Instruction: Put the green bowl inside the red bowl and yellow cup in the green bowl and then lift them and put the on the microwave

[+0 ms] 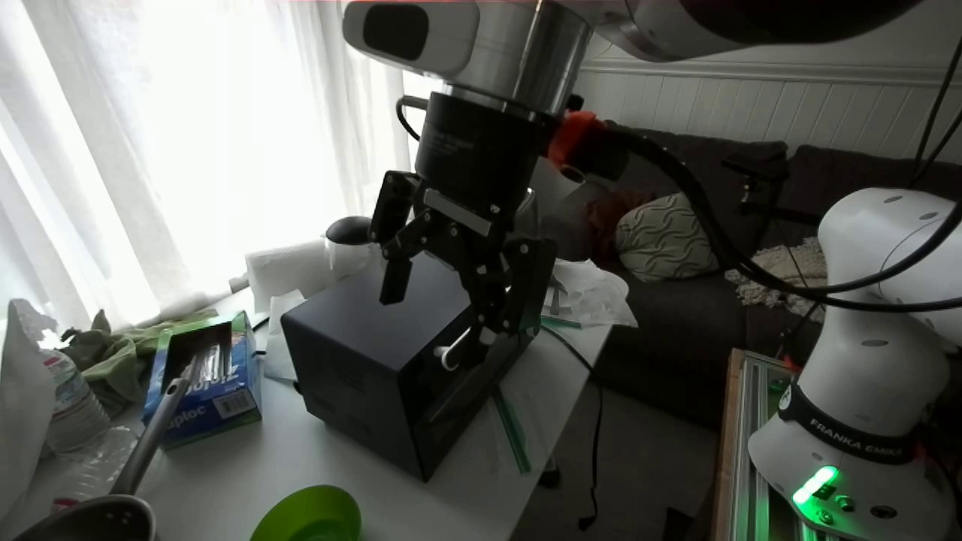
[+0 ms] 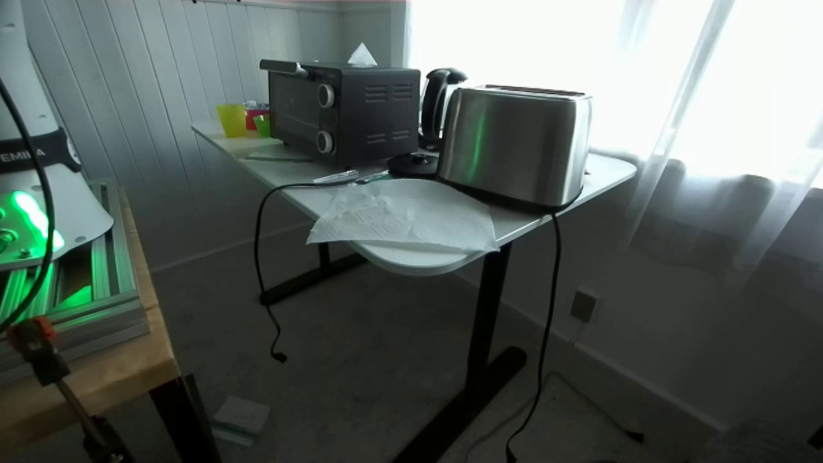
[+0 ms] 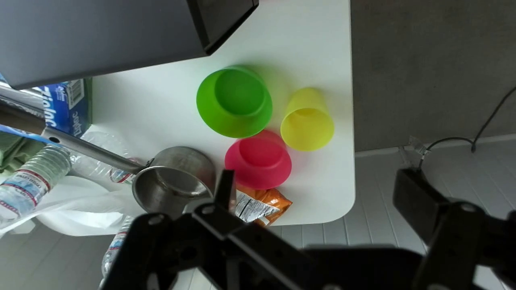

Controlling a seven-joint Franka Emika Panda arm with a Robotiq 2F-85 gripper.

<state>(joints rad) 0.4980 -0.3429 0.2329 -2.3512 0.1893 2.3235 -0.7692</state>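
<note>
The lime-green bowl (image 3: 238,100) stands upright on the white table; it is partly cut off in an exterior view (image 1: 308,518). The red-pink bowl (image 3: 262,161) is beside it; their rims overlap in the wrist view, so touching is unclear. The yellow cup (image 3: 308,121) stands upright near the table edge. All three show small beyond the oven in an exterior view, where the yellow cup (image 2: 231,120) is clearest. The microwave, a black oven (image 1: 353,376), is beside the green bowl. My gripper (image 1: 451,308) is open and empty high above the bowls' end of the table; its fingers (image 3: 320,191) are wide apart.
A steel saucepan (image 3: 177,177), an orange snack bag (image 3: 266,205), a Ziploc box (image 1: 210,383) and plastic bottles are near the bowls. A silver toaster (image 2: 514,145), a kettle (image 2: 437,103) and paper towel (image 2: 405,215) stand past the oven. A cord hangs off the table.
</note>
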